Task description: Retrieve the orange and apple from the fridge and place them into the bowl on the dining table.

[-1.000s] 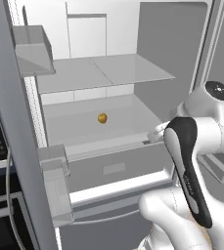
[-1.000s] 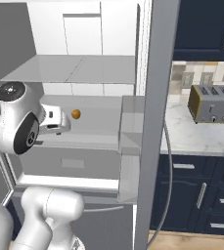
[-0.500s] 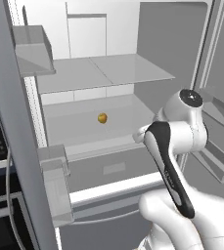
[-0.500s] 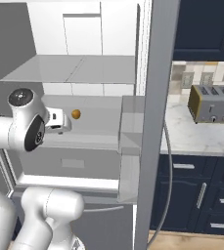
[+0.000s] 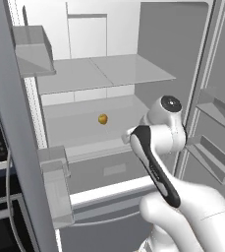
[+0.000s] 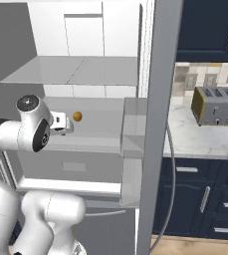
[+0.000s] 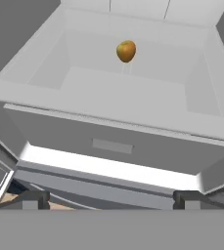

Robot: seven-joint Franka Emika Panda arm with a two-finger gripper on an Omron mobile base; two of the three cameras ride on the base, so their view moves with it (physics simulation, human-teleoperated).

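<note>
Base views flank fridge (image 5: 109, 74) interior, hand view faces shelf closely

white fridge shelf (image 5: 84, 129), small orange fruit (image 5: 102, 119)

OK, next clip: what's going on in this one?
A white robot arm is reaching into the open fridge. Its gripper is open and holds nothing, pointed toward a small orange-yellow fruit that sits alone on a white shelf toward the back. The gripper is apart from the fruit, so nothing has been picked up yet. A toaster sits on the counter to the right of the fridge.
</note>
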